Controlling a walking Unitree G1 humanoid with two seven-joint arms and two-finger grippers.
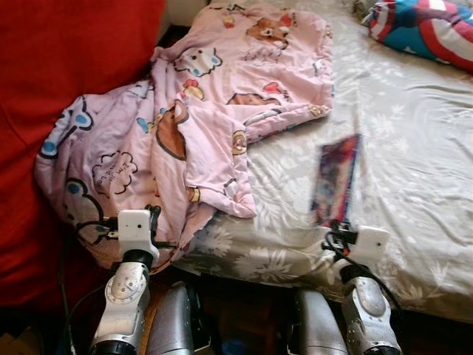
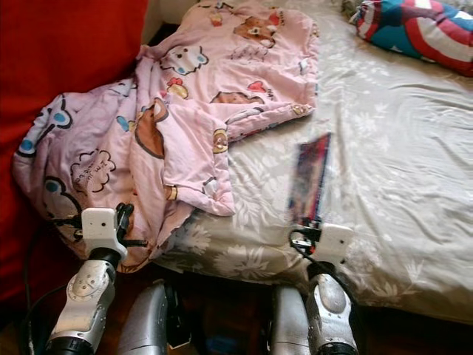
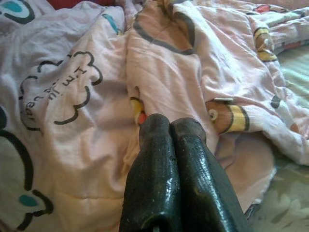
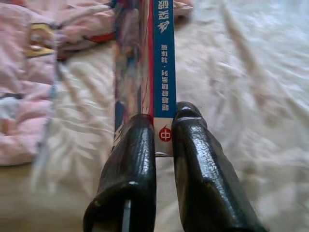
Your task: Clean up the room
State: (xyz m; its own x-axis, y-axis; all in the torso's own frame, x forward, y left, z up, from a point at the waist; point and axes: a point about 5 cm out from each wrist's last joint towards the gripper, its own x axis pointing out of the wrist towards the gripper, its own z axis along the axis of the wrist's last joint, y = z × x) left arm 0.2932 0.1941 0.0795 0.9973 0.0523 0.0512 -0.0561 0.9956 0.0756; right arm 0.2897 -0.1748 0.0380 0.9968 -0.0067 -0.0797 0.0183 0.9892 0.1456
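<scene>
Bed (image 1: 414,170) edge: right end effector (image 4: 164,126) grasping book (image 1: 334,177), left end effector (image 3: 171,128) clenched w/ pink blanket (image 1: 199,111) ahead.

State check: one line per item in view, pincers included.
Thin blue-spined book: lifted on edge above the sheet, blurred.
Right pincer: shut on the book's spine.
Left pincer: shut, empty, above the quilt.
Pink cartoon-print quilt: crumpled, hanging over the bed's edge.
Grey floral bedsheet: wrinkled.

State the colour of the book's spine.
Blue with white lettering, on the book held by the right gripper; clearest in the right wrist view.
</scene>
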